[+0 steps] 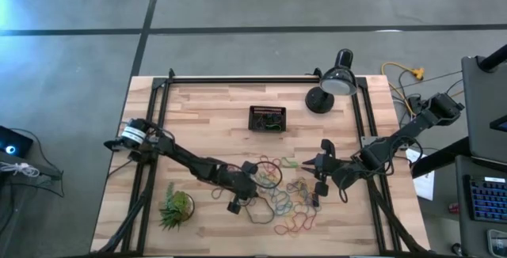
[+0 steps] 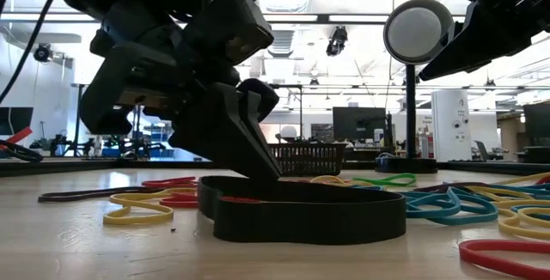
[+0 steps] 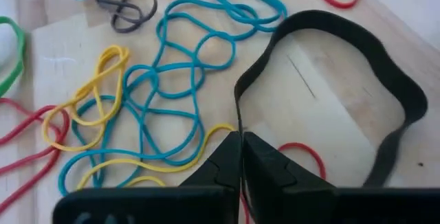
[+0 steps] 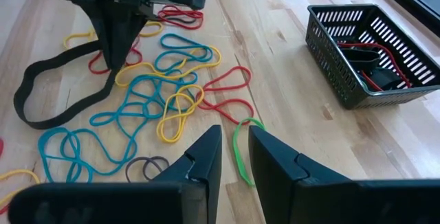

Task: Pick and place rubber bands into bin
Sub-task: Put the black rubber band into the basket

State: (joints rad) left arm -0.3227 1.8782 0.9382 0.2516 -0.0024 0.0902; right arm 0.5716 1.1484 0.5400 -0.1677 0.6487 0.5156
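Wooden table (image 1: 206,108), left gripper (image 3: 240,157) down among the rubber bands (image 4: 148,93) at mid-table, fingers clenched on the wide black band (image 3: 385,80), right gripper (image 4: 234,157) hovering just beside the pile, fingers slightly parted, grasping nothing, bin (image 4: 368,52) well apart toward the lamp (image 1: 333,84), bands inside.

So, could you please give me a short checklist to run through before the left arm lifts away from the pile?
1. Left gripper shut: ok, fingers closed at the table surface.
2. Grip on the wide black band: cannot tell; the tips meet at its edge, with a red band close by.
3. Neighbouring blue bands free of the fingers: ok.
4. Bin upright and open on top: ok, some bands already inside.
5. Right gripper out of the way: ok, it hovers open above a green band, apart from the left arm.
6. Lamp beside the bin: ok.
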